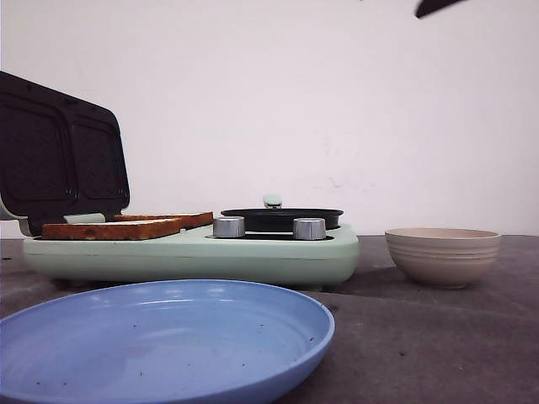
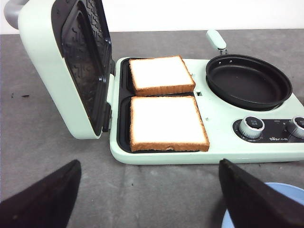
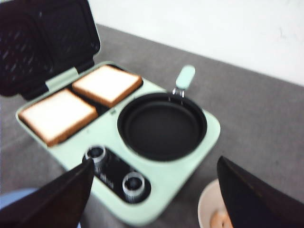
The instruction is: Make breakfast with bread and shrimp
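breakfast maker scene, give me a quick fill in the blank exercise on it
1. The lid of the breakfast maker stands ____.
2. The number of bread slices on the grill plate is ____.
3. The black frying pan holds ____.
4. The plate nearest the front camera is coloured ____.

Missing words: open; two; nothing; blue

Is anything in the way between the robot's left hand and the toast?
No. The left gripper hangs open over bare table in front of the two bread slices; the lid stands open beside them.
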Controlling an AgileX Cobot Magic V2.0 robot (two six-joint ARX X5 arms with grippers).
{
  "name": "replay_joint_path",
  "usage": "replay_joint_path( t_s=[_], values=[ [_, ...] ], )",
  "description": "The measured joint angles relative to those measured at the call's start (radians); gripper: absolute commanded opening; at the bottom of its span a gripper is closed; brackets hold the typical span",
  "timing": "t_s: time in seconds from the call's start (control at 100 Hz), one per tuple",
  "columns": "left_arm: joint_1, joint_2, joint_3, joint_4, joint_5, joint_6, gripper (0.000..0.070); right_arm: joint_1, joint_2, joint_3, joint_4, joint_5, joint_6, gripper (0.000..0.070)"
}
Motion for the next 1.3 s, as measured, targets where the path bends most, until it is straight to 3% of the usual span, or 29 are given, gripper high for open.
replay_joint_path(
  t_s=[0.42, 0.73, 1.0, 1.3],
  values=[
    [0.000, 0.000, 0.000, 0.000, 0.000, 0.000, 0.0505, -0.007, -0.156, -0.261, -0.006, 0.048, 0.030, 0.0501],
    [0.021, 0.049, 0.020, 0.027, 0.000, -0.179, 0.0512, -0.007, -0.156, -0.276, -0.002, 0.049, 0.044, 0.0501],
    [0.115, 0.157, 0.217, 0.054, 0.006, -0.311, 0.0512, -0.007, -0.156, -0.276, 0.000, 0.049, 0.049, 0.0502],
    [0.277, 0.366, 0.462, 0.011, 0.191, -0.380, 0.0512, -0.007, -0.156, -0.276, 0.003, 0.049, 0.070, 0.0502]
  ],
)
